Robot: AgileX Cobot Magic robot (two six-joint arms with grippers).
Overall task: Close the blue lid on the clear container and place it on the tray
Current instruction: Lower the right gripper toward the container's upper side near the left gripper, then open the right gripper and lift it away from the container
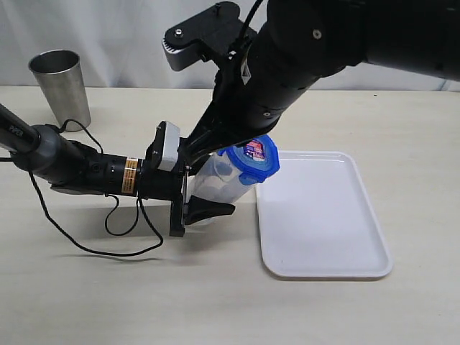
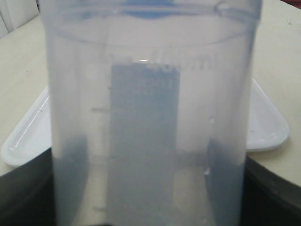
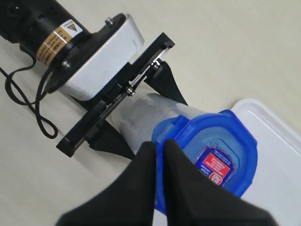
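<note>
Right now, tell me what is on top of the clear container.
The blue lid sits on the mouth of the clear container, sticker up, with the right hand closed at its edge. Whether its flaps are snapped down cannot be seen.

One lid [image 1: 253, 162], one container [image 1: 214, 185], one tray [image 1: 323, 244] and one steel cup [image 1: 61, 86] are counted. Two grippers are seen: one left gripper [image 1: 207, 184] and one right gripper [image 3: 160, 145]. Several cables are noted, and one table [image 1: 402, 108].
</note>
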